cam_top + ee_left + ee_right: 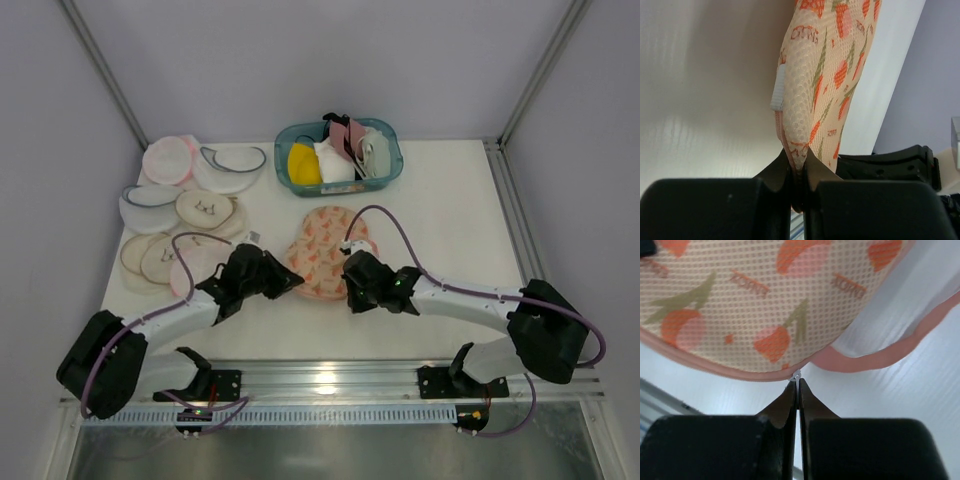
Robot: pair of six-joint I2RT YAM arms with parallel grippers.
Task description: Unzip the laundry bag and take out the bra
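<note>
The laundry bag (325, 250), cream with an orange-pink print and pink trim, lies flat mid-table between my two grippers. My left gripper (292, 282) is shut on the bag's left edge; in the left wrist view the fabric (812, 85) is pinched between the fingers (799, 167). My right gripper (349, 290) is shut on the small white zipper pull (797, 375) at the bag's pink trimmed edge (740, 371). White lining shows at the bag's right (885, 325). The bra is hidden.
A teal basket (340, 158) holding a yellow garment and other items stands at the back. Round white, pink and cream mesh pouches (190, 215) lie in a cluster at the left. The metal rail (330, 380) runs along the near edge.
</note>
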